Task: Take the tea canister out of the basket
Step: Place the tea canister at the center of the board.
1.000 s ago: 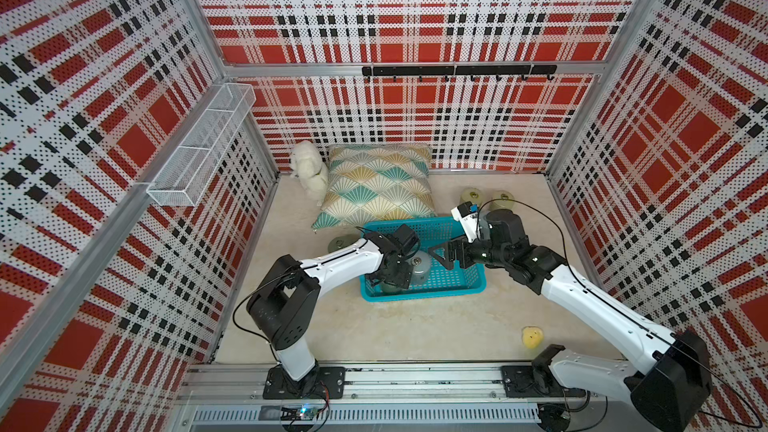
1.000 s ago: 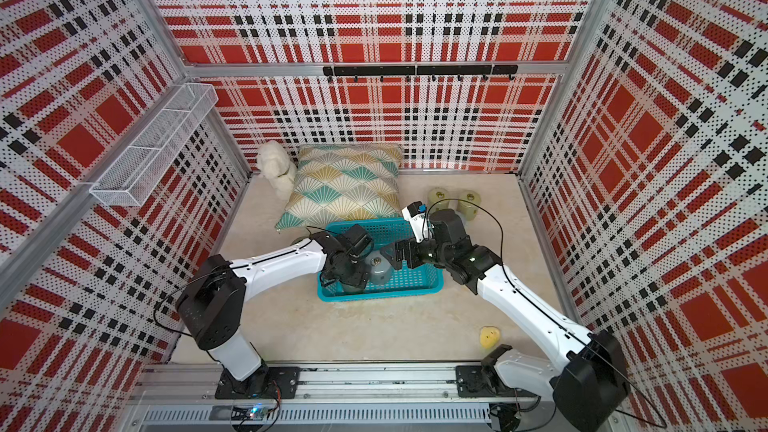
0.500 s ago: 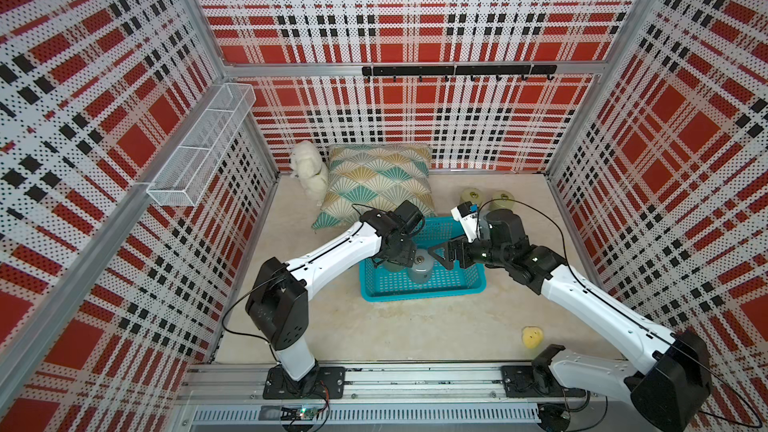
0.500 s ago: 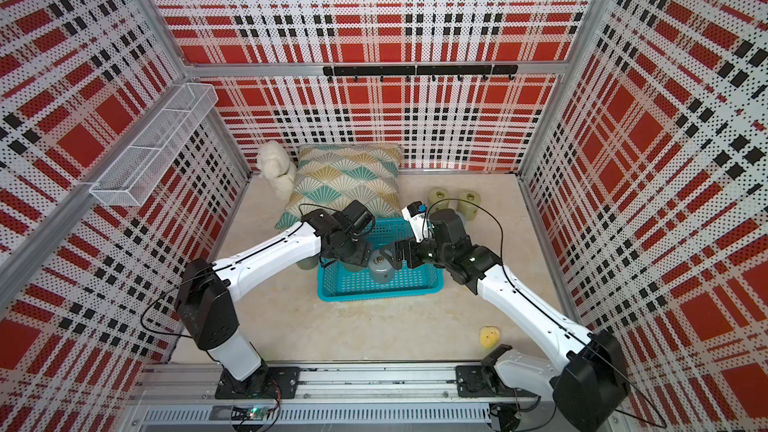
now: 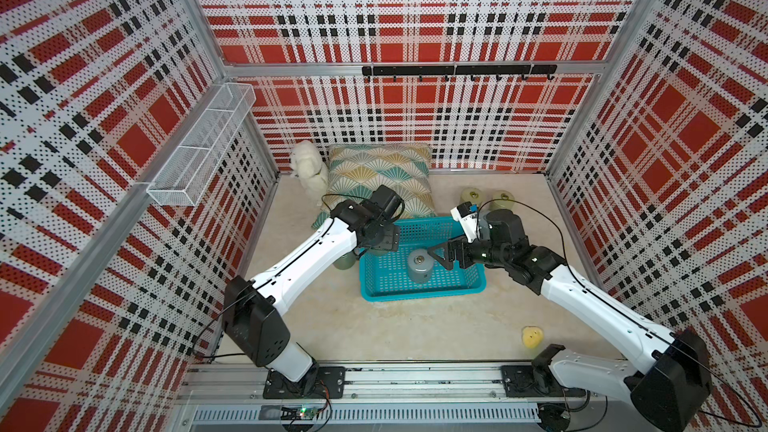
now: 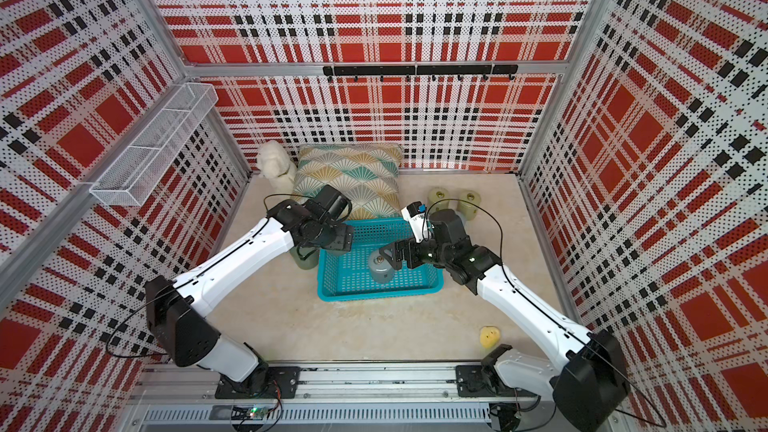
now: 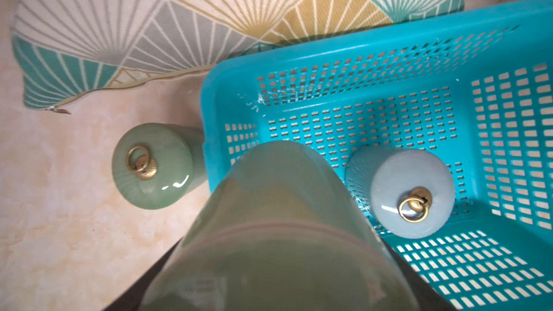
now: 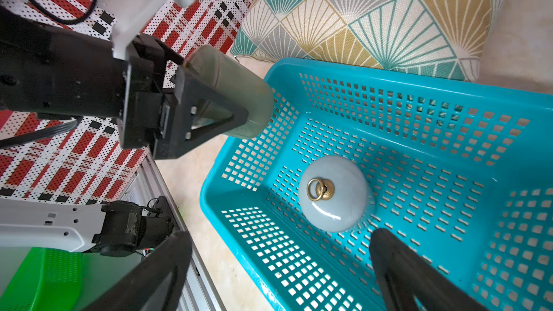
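In a top view, the left hand (image 5: 380, 241) hangs over the left end of the turquoise basket (image 5: 419, 295). The right hand (image 5: 441, 255) is spread wide beside an upright grey canister (image 5: 419, 268) inside.

Left wrist view: the gripped green tea canister (image 7: 278, 219) points base-down over the basket's rim.

Right wrist view: black fingers (image 8: 209, 115) clamp the canister's lid end, and its long axis runs along them.
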Motion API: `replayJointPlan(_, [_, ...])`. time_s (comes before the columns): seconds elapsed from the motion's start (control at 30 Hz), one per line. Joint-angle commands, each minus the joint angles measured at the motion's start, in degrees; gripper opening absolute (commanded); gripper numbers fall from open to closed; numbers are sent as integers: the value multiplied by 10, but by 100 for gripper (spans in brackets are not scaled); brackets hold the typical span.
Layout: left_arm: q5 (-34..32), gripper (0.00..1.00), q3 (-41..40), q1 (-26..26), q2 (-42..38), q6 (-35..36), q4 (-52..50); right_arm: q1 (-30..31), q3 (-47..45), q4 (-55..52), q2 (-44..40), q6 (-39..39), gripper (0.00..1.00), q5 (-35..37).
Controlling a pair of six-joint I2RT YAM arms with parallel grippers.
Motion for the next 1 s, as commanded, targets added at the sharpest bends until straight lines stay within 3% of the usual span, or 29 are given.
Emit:
replayJointPlan(0.0, [-26,71,-28,24,-70,-18,3,3,-8,18,0,2,100,-18])
replayJointPlan(0.47, [-5,71,-255,83,-224,-58,31,30,-5,27,13,-4,100,-28])
replayJointPlan(0.77, [46,71,-347,151,-213,-36,116,33,-4,25,12,-6,100,-22])
replayJointPlan(0.97, [62,71,-371,163,-181,-20,156,34,-4,24,15,-6,100,-21])
